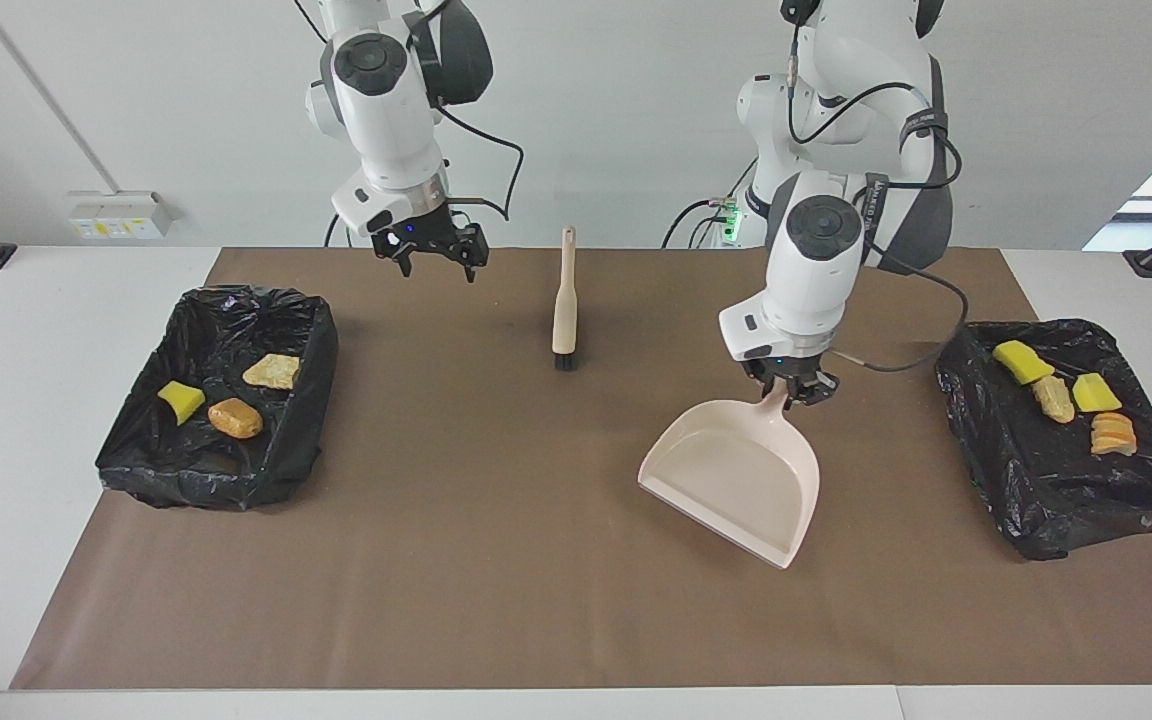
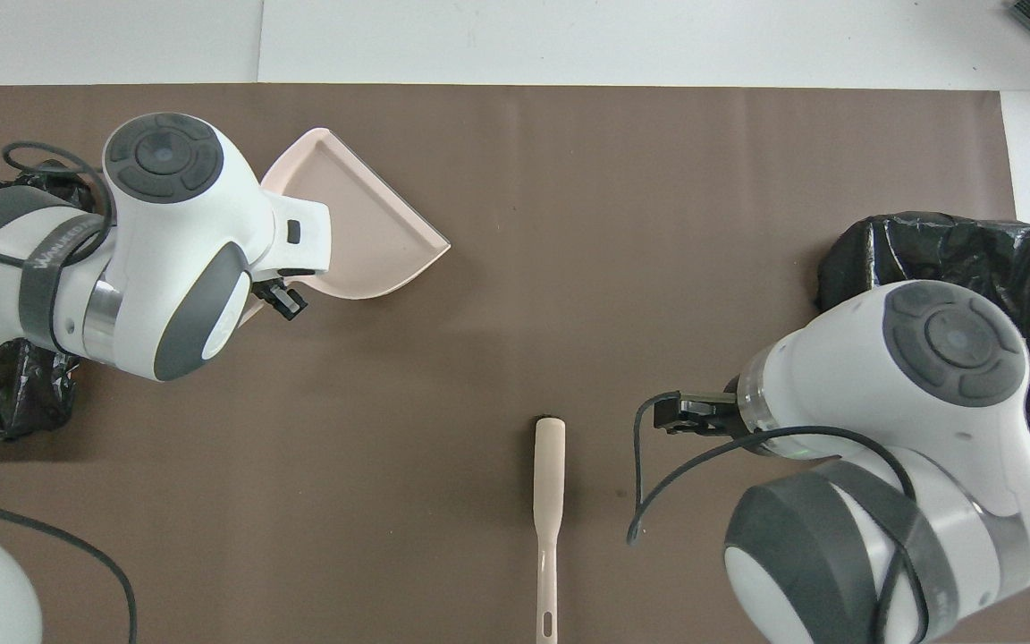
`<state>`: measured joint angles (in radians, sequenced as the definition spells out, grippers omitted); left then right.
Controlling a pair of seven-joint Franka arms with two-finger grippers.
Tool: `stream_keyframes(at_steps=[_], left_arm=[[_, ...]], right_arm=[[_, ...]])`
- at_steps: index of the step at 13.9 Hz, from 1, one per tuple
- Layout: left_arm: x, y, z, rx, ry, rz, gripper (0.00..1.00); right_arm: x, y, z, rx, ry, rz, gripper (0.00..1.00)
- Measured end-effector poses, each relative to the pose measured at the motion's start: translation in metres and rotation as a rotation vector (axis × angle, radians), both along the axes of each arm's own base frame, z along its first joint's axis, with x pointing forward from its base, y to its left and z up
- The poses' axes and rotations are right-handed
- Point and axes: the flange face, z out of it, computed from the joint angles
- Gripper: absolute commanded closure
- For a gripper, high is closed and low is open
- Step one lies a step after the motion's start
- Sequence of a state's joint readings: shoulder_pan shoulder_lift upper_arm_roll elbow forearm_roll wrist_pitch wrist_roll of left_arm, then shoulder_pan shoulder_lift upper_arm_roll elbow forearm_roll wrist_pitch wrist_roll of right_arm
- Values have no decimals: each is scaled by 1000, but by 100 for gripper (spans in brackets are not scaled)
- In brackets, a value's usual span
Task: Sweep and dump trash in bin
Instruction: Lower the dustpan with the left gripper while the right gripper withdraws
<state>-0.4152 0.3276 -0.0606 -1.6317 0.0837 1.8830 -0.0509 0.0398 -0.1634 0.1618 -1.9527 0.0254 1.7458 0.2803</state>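
Trash (image 1: 1064, 392) all sat in the 2 black-lined bins: 4 scraps in the bin (image 1: 1066, 470) at the left arm's end, 3 scraps (image 1: 226, 396) in the bin (image 1: 226, 470) at the right arm's end. None seen on the brown mat (image 1: 496, 560). Judged the dumping done and the tools in the putting-down step.

Left gripper (image 1: 792, 389) was pinched on the handle of the beige dustpan (image 1: 736, 475), pan empty, tilted, its lip low over the mat between the brush and the left arm's bin. Next move likely called for lowering the pan flat, then letting go.

Right gripper (image 1: 433, 252) hung high over the mat between the brush and the right arm's bin, fingers spread, holding nothing. Brush (image 1: 564, 300) lay on the mat, apart from it.
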Motion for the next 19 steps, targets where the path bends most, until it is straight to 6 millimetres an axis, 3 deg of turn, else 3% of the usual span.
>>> stream_keyframes(at_steps=[3, 8, 13, 14, 16, 19], left_arm=[[-1, -42, 2, -44, -11, 143, 100], [-17, -107, 1, -92, 5, 260, 100], [-33, -181, -37, -84, 18, 294, 100], [-33, -189, -45, -83, 19, 300, 100], [-30, -195, -53, -82, 21, 303, 100], [-33, -201, -60, -92, 27, 300, 100]], right_arm=[[13, -50, 23, -17, -42, 23, 0], [22, -78, 28, -12, -47, 46, 0], [35, -147, 54, 12, -63, 18, 0], [40, -151, 56, 12, -54, 25, 0], [47, -140, 54, 11, -39, 45, 0], [45, -133, 50, 13, 2, 56, 0]])
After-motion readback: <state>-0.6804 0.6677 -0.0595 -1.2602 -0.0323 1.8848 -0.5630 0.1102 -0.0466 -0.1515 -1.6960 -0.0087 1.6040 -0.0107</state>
